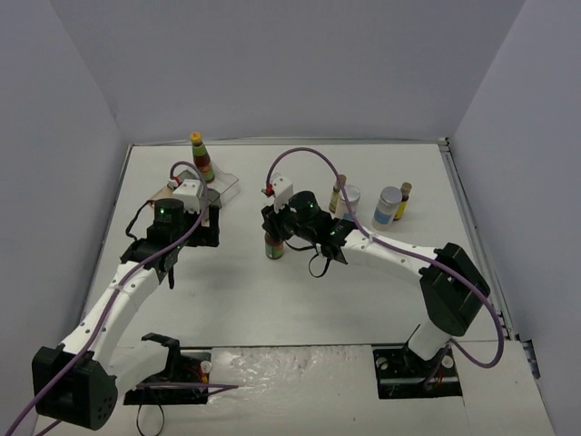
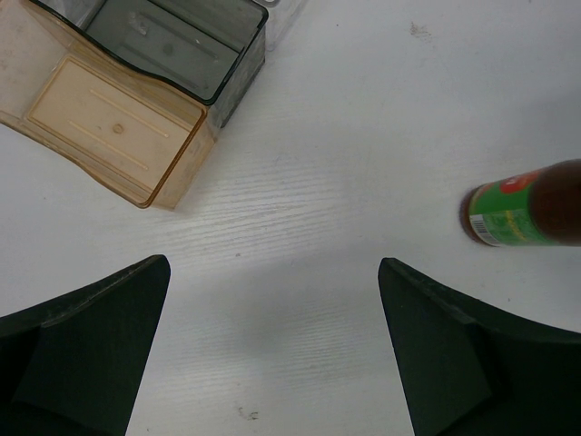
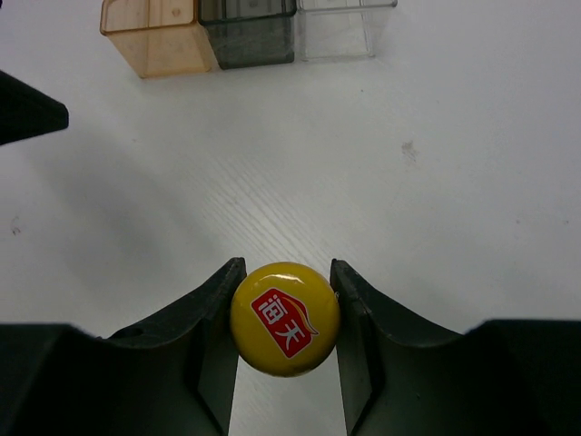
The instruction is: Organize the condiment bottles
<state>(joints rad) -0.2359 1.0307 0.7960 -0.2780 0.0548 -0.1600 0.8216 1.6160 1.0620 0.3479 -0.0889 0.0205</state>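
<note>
While my right gripper (image 3: 285,272) pinches the yellow cap (image 3: 285,318) of a sauce bottle (image 1: 274,245) at the middle of the overhead frame, my left gripper (image 2: 274,268) hangs open over the table (image 2: 363,109). Farther up, upper left, a second sauce bottle (image 1: 201,159) stands by the tray (image 1: 227,189); the jars (image 1: 388,204) and slim bottles (image 1: 404,200) stand upper right.

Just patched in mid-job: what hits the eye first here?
The right hand is shut on the yellow-capped sauce bottle at mid-table. The left hand hangs open over bare table near the tinted tray. Four more bottles cluster at the far right.
</note>
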